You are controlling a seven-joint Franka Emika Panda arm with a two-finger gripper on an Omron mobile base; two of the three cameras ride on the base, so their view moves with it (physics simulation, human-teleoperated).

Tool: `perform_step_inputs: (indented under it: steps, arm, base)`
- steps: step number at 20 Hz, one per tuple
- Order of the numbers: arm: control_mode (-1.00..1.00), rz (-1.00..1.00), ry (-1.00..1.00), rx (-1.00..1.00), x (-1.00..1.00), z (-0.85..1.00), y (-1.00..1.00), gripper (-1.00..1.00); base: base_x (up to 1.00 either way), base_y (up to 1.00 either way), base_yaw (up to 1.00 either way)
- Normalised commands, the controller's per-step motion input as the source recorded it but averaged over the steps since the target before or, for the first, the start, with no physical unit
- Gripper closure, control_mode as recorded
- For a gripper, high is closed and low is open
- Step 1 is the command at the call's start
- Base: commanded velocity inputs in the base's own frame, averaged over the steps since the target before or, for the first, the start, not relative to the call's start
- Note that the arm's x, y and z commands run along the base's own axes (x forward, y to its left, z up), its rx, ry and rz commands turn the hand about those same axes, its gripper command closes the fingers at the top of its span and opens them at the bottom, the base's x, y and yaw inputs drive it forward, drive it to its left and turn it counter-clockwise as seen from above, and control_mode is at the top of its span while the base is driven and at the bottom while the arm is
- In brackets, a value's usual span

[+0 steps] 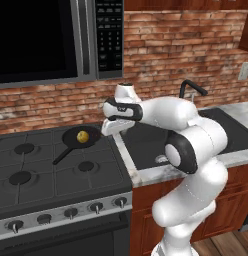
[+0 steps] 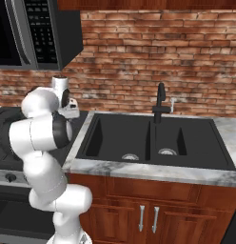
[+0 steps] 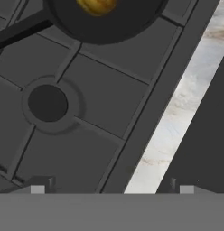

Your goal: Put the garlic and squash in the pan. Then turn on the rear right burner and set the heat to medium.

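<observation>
The black pan (image 1: pixel 82 136) rests on the rear right grate of the stove, its handle (image 1: pixel 62 156) pointing to the front left. A yellow squash (image 1: pixel 83 136) lies inside it, and the hand view shows the same squash (image 3: pixel 96 5) in the pan (image 3: pixel 109 27) at the top. The garlic is out of view. The rear right burner is hidden under the pan. My gripper (image 1: pixel 112 129) hovers just right of the pan, above the stove's right edge. It is open, its fingertips (image 3: pixel 37 189) far apart with nothing between them.
The front right burner (image 3: pixel 47 103) lies below the hand. A marble counter strip (image 3: pixel 177 117) separates the stove from the black sink (image 2: pixel 153 138) with its faucet (image 2: pixel 161 102). Several knobs (image 1: pixel 96 207) line the stove front. A microwave (image 1: pixel 46 40) hangs overhead.
</observation>
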Motion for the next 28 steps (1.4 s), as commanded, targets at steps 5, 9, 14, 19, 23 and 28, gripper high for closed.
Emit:
perform_step_inputs:
  steps: [5,9,14,19,23,28]
  arm:
    - [-1.0,0.03,0.0,0.04,-0.8,0.43,-0.75,-1.0]
    - [-1.0,0.01,0.01,0.01,-0.67,0.64,-0.59,-1.0]
    - [-1.0,0.0,0.11,0.0,-0.71,0.69,-0.42,-1.0]
    - [-1.0,0.0,0.12,0.01,-0.81,0.68,0.0,-1.0]
    - [-1.0,0.0,0.1,0.01,-0.86,0.51,0.0,-1.0]
    - [-1.0,-0.04,0.04,0.03,-0.74,0.08,0.0,-1.0]
  base:
    - [0.0,0.0,0.0]
    - [0.0,0.0,0.0]
    - [0.0,0.0,0.0]
    - [0.0,0.0,0.0]
    - [0.0,0.0,0.0]
    - [0.0,0.0,0.0]
